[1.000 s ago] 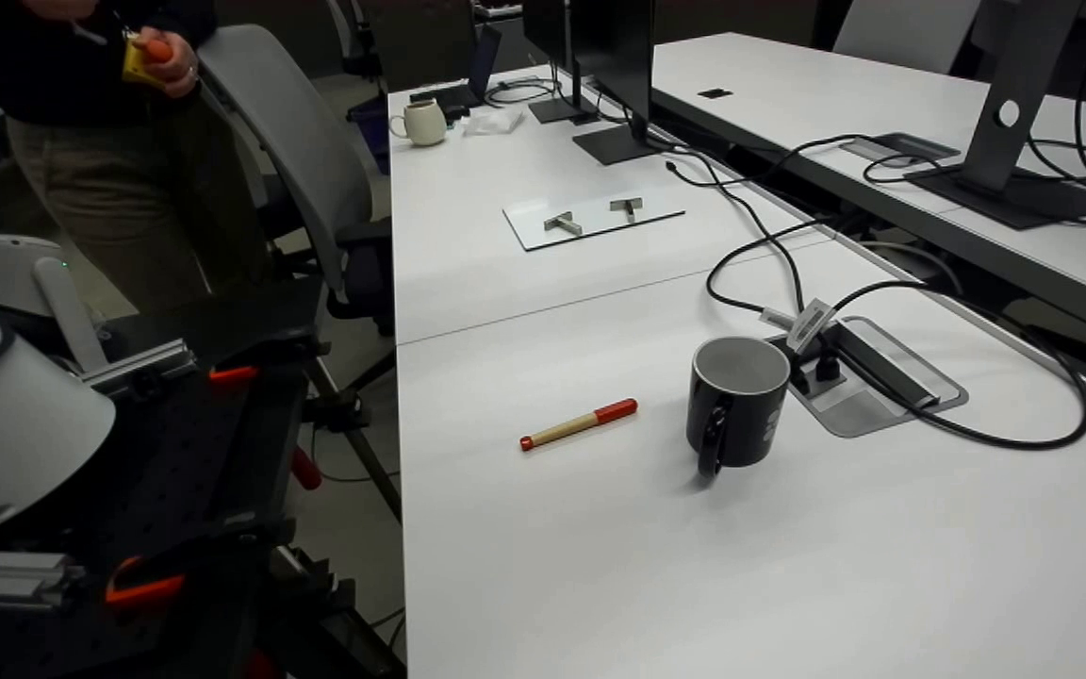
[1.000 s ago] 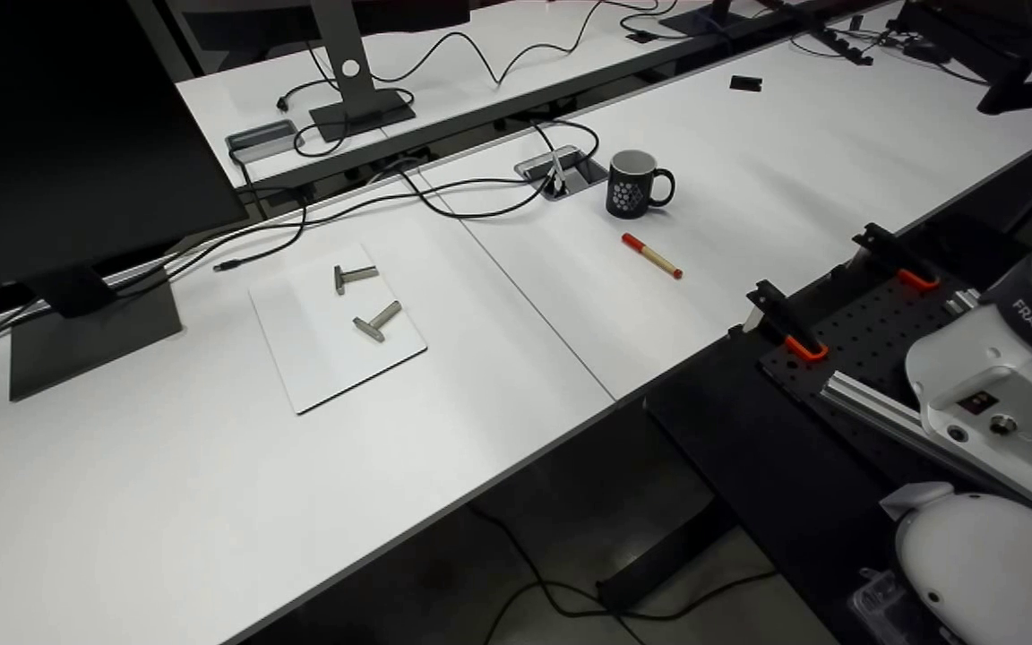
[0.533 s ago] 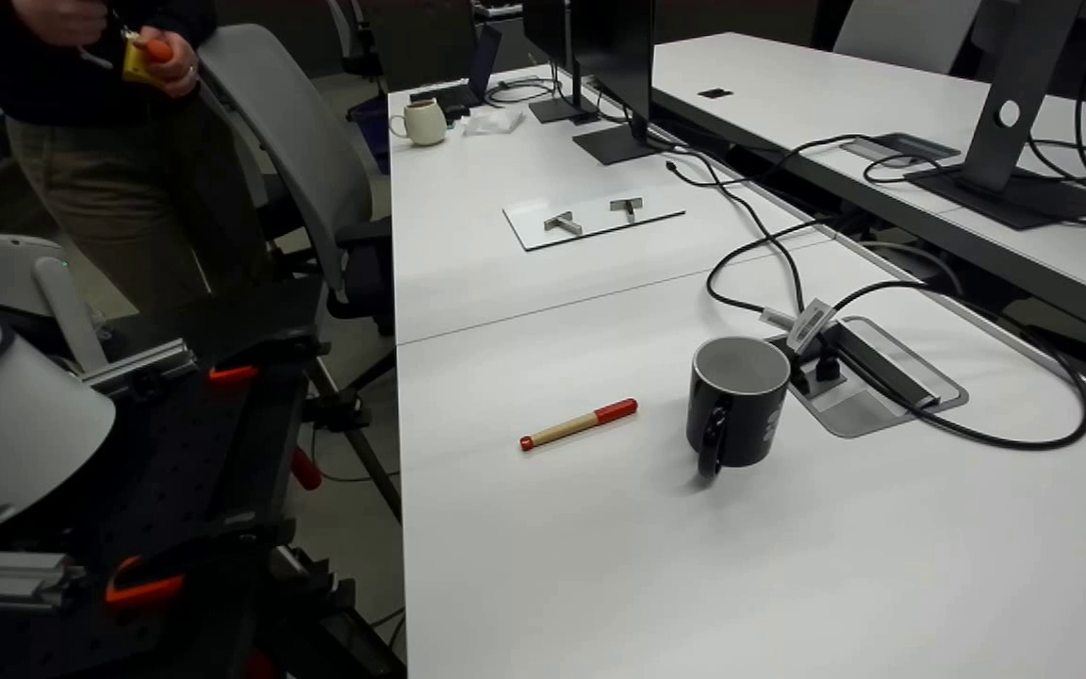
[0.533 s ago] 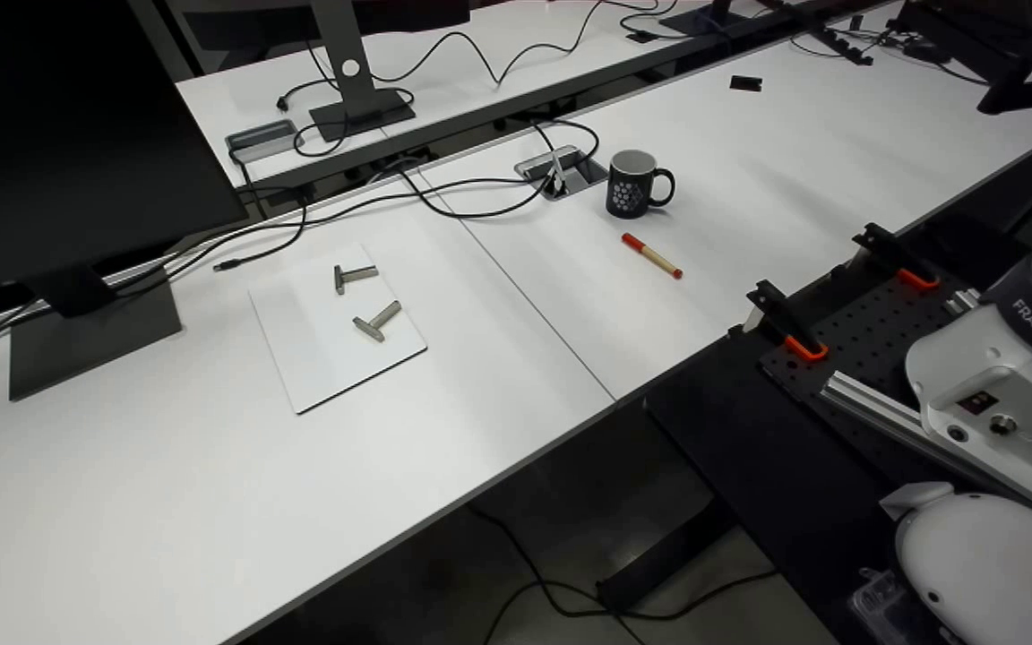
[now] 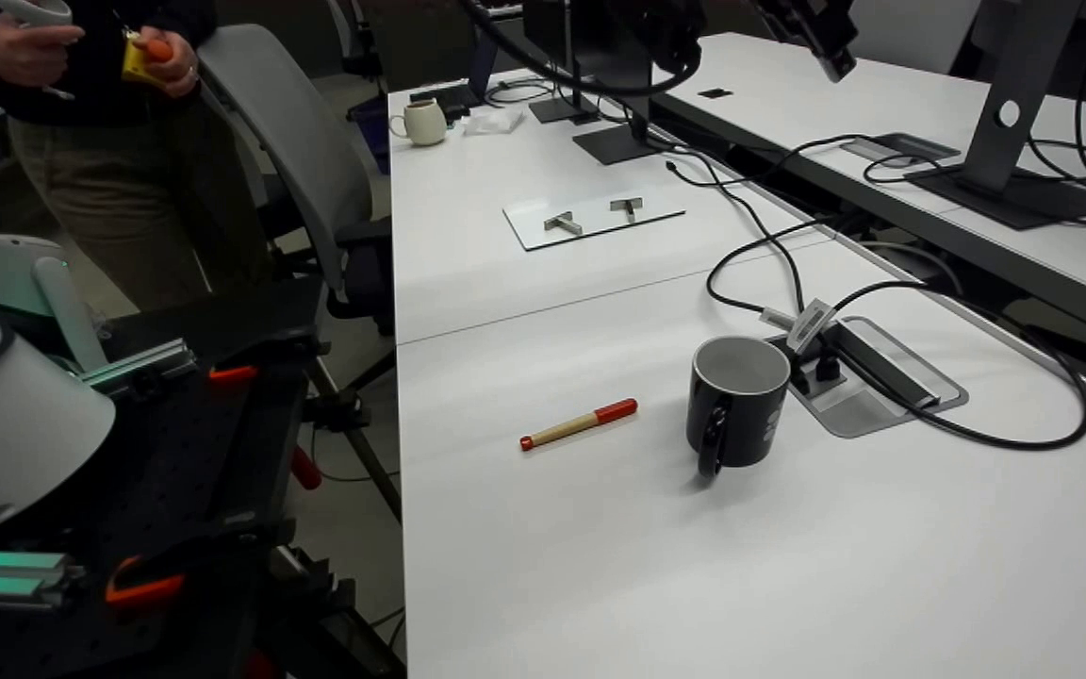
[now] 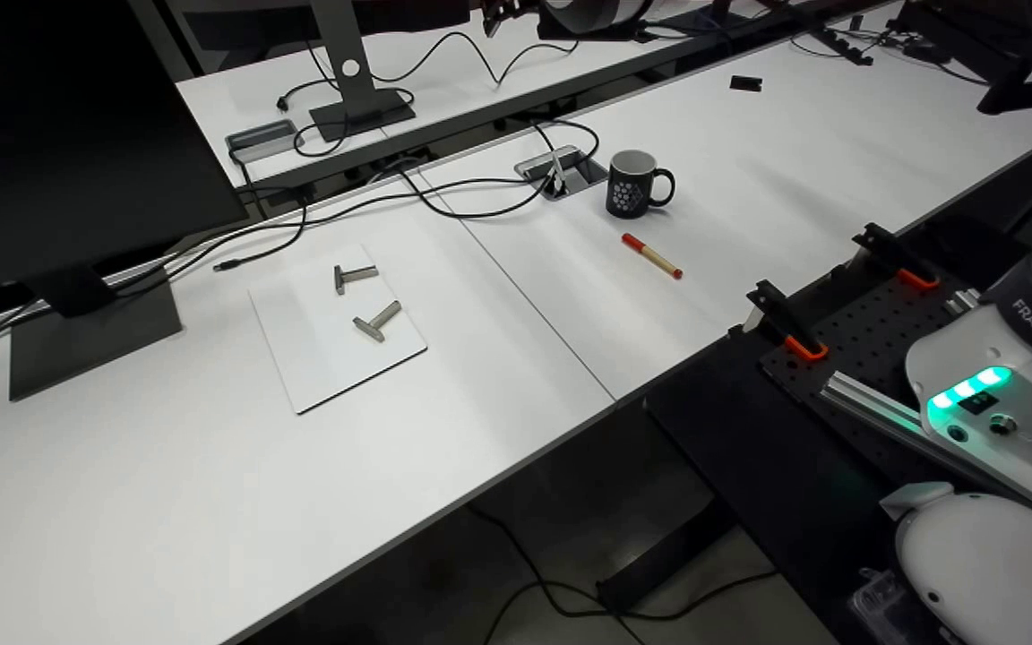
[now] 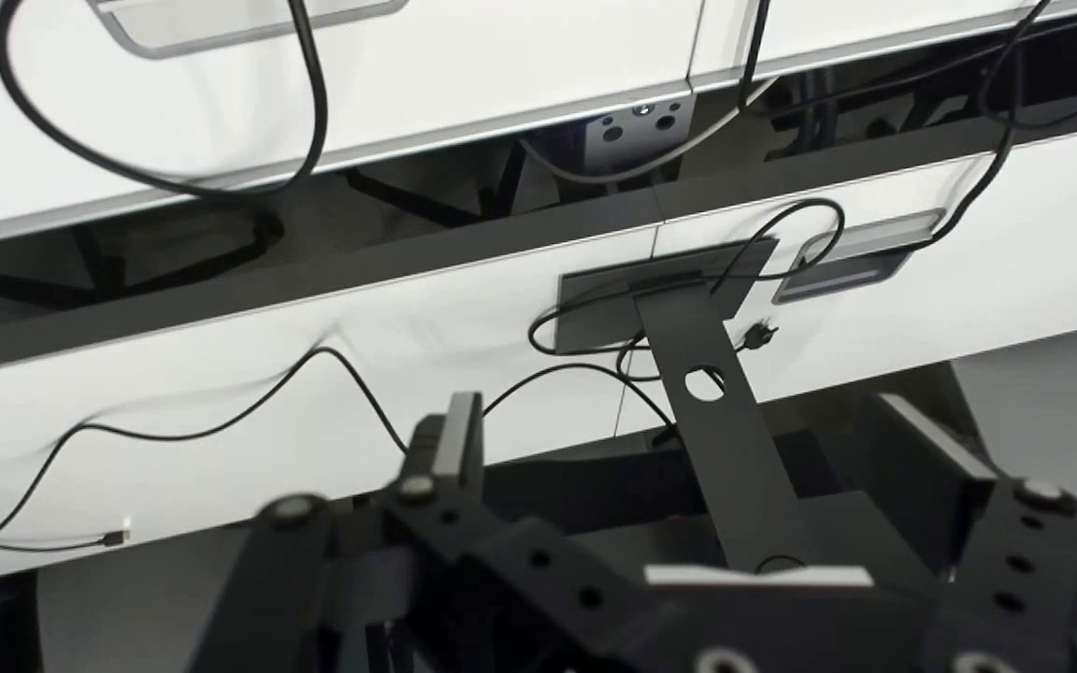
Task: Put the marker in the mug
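The marker (image 5: 579, 425) has a tan body and a red cap. It lies on the white table in both exterior views (image 6: 651, 255). The black mug (image 5: 737, 405) stands upright close to it, its handle to the side; it also shows in an exterior view (image 6: 630, 185). My gripper (image 7: 688, 435) is open in the wrist view, with nothing between its fingers. Part of it shows at the top edge of both exterior views (image 5: 816, 38) (image 6: 500, 12), high up and apart from marker and mug. Marker and mug are out of the wrist view.
A cable box (image 5: 873, 377) with black cables sits beside the mug. A white board (image 6: 328, 331) with two metal T-shaped pieces lies farther along the table. Monitor stands (image 5: 1000, 123) rise at the back. A person (image 5: 119, 141) stands by a chair (image 5: 288, 141).
My gripper and its cable have come into view at the top of both exterior views. The robot base's lights have turned green. The person's hand has moved. Marker and mug have not moved.
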{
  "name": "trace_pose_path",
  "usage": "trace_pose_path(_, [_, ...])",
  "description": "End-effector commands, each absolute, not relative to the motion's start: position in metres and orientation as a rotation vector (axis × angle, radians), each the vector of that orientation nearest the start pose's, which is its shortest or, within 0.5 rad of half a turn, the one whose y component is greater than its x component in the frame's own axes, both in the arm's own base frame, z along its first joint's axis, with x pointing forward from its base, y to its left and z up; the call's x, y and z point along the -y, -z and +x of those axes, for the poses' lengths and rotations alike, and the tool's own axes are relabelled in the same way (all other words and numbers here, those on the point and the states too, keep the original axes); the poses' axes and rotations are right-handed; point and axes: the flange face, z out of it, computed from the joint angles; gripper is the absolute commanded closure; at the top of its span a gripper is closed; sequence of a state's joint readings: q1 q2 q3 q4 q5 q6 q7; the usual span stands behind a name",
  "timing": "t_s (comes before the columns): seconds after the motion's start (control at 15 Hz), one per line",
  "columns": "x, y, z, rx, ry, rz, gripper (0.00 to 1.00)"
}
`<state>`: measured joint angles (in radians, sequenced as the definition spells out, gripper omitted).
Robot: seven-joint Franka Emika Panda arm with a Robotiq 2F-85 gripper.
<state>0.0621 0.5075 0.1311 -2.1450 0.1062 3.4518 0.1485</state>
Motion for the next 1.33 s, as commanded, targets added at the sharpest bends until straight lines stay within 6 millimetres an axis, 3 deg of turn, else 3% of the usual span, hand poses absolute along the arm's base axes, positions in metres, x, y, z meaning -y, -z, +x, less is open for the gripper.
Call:
trace_pose_path(0.0, [-0.105, -0.239, 0.606, -0.213, 1.06, -2.697, 0.0])
trace_pose_path(0.2, [-0.102, -0.218, 0.588, -0.25, 0.99, -2.739, 0.0])
trace_pose_path(0.8, [-0.093, -0.148, 0.474, -0.196, 0.658, -2.963, 0.0])
trace_pose_path(1.07, [-0.093, -0.136, 0.447, -0.187, 0.54, -3.017, 0.0])
trace_pose_path(1.27, [-0.073, -0.127, 0.439, -0.308, 0.419, -3.099, 0.0])
